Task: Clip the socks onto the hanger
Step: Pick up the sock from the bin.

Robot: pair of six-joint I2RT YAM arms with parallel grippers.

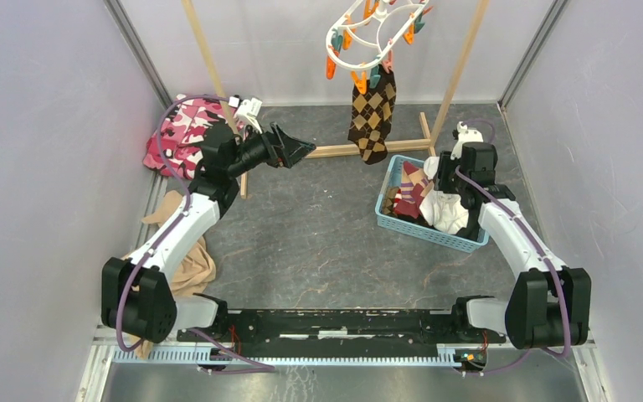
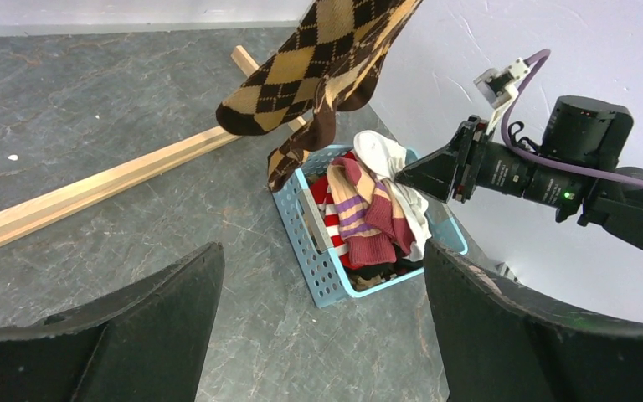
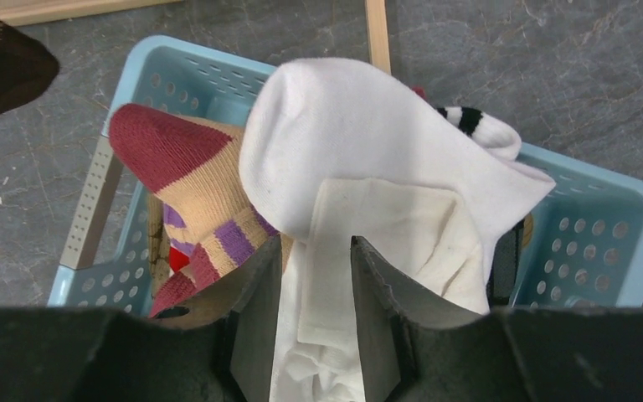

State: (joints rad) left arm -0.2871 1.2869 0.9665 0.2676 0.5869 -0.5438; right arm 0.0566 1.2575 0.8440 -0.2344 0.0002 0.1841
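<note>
The white oval hanger (image 1: 367, 38) with orange and teal pins hangs at the back. A brown argyle sock (image 1: 372, 117) (image 2: 326, 50) is clipped to it and dangles down. A blue basket (image 1: 395, 219) (image 2: 311, 251) (image 3: 619, 219) holds more socks: a maroon and tan one (image 3: 188, 172) (image 2: 368, 219), and a dark-striped white one (image 3: 471, 120). My right gripper (image 1: 439, 182) (image 2: 402, 177) (image 3: 316, 244) is over the basket, part open at a plain white sock (image 3: 360, 142) (image 2: 378, 153). My left gripper (image 1: 303, 149) (image 2: 322, 255) is open and holds nothing, raised left of the argyle sock.
The wooden rack frame (image 1: 462, 63) has a floor bar (image 1: 335, 151) (image 2: 92, 188) behind the basket. A pink camouflage cloth (image 1: 180, 134) lies at the back left, and a tan garment (image 1: 188, 270) lies by the left arm. Grey walls close in both sides.
</note>
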